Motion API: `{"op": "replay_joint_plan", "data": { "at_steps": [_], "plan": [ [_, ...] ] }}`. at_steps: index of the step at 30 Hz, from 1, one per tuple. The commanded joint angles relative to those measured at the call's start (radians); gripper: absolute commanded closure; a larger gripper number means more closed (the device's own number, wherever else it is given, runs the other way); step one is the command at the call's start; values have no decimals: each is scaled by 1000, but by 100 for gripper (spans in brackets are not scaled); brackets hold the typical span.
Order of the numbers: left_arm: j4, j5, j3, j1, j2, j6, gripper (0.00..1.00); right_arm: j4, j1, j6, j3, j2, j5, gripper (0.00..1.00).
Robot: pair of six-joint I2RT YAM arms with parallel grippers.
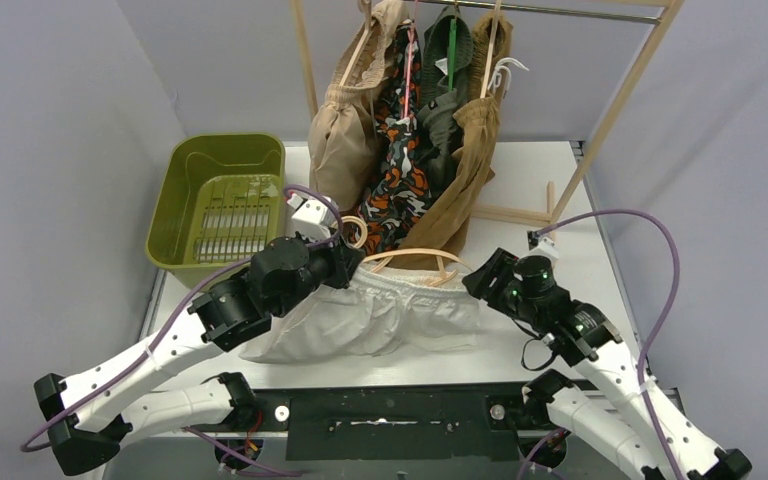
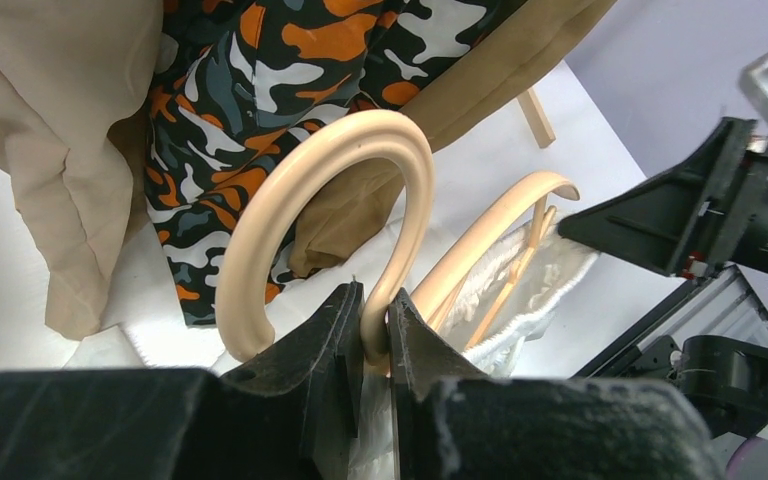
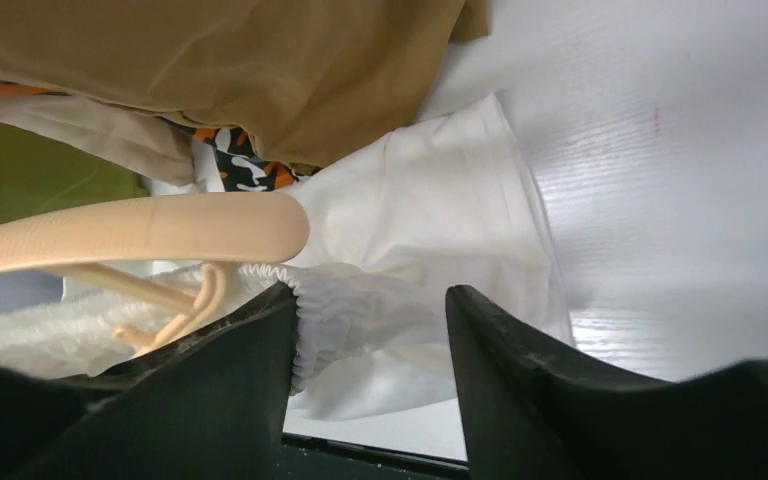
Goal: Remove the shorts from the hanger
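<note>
On rack (image 1: 615,115), four shorts (image 1: 340,150); tabletop (image 1: 530,165), one.

White shorts (image 1: 380,315): soft matt cloth. Camouflage shorts (image 2: 260,60), brown shorts (image 3: 260,60): thin matt cloth. Hanger (image 2: 360,128): smooth peach plastic, slight sheen. Basket (image 1: 225,155): glossy olive plastic. Rack (image 1: 617,110): bare wood; bar (image 1: 560,10) shiny metal. Table (image 3: 680,150): white, faintly ribbed. Left gripper (image 2: 375,305): grainy matt black plastic.

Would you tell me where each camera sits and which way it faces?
Top external: above and behind, looking down on table, white shorts, left arm, right arm.
Left wrist: on the left arm, facing camouflage shorts; left gripper clamps the hanger.
Right wrist: low over the table, facing white shorts through the open right gripper.
Shared: both wrist views show hanger, white shorts.
</note>
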Motion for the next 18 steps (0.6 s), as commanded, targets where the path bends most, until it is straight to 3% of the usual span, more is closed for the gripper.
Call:
{"op": "replay_joint_plan", "data": {
  "at_steps": [1,6,12,18],
  "plan": [
    [77,3,43,5,5,9,100,-25,-12,-22,28,-102,79,38],
    [87,60,43,5,26,15,100,3,-10,-148,52,-243,66,17],
    [134,253,51,5,59,43,100,138,-11,-517,113,-249,-278,11],
    [150,431,69,5,65,54,100,18,-11,-669,223,-70,-537,11]
  ]
}}
